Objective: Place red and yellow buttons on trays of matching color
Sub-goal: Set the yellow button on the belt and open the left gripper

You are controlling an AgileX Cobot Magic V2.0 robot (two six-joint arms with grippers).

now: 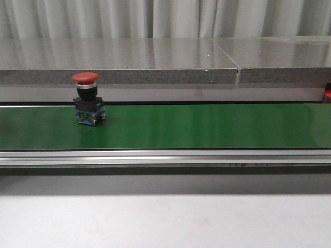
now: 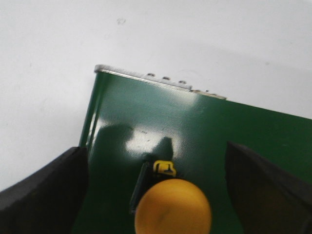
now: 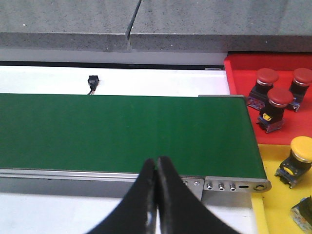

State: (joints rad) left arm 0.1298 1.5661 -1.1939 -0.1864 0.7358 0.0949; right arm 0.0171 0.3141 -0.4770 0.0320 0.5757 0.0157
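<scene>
A red button (image 1: 87, 98) stands upright on the green belt (image 1: 196, 126) toward its left end. A yellow button (image 2: 172, 206) stands on the belt (image 2: 219, 126) near its end, between the wide-apart fingers of my open left gripper (image 2: 156, 187); neither pad touches it. My right gripper (image 3: 157, 163) is shut on nothing above the belt's near rail. Beyond the belt's right end lie a red tray (image 3: 239, 73) holding three red buttons (image 3: 279, 105) and a yellow tray (image 3: 270, 156) holding two yellow buttons (image 3: 298, 156). Neither gripper shows in the front view.
A grey stone ledge (image 1: 155, 62) runs behind the belt. The metal rail (image 1: 165, 157) borders the belt's near side, with white table (image 1: 165, 222) in front. A small black connector (image 3: 92, 82) lies on the white surface behind the belt.
</scene>
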